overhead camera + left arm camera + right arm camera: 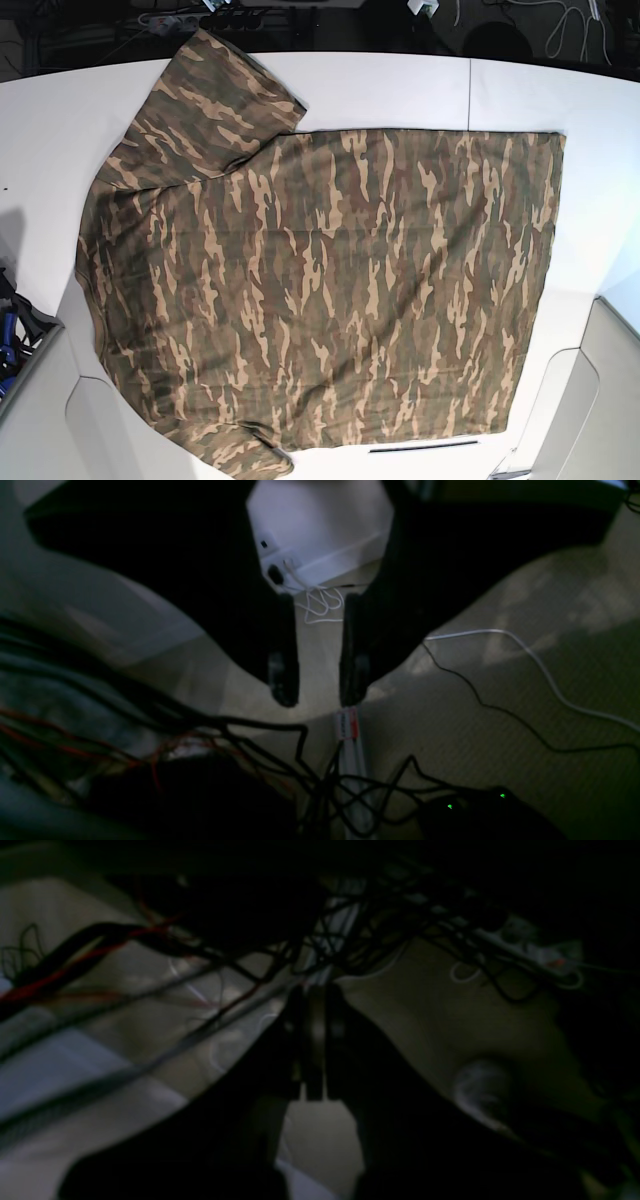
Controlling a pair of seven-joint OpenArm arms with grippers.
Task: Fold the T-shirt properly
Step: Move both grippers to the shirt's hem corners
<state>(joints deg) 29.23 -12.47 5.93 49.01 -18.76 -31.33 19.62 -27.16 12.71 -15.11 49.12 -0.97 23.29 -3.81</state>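
The camouflage T-shirt (320, 280) lies spread flat on the white table (580, 90) in the base view. Its hem is at the right, one sleeve (215, 100) is at the top left, and the other sleeve (245, 450) is at the bottom edge. The collar does not show. Only the tips of both grippers show at the top edge of the base view. My left gripper (319, 697) is open and empty, hanging over a floor with cables. My right gripper (315, 990) is shut and empty, in a dark view over tangled cables. The shirt is in neither wrist view.
In the left wrist view there are a white box (320, 525), black and white cables (500, 715), a power strip (350, 750) and a dark device with green lights (475, 810). A blue and grey object (10, 335) sits at the table's left edge.
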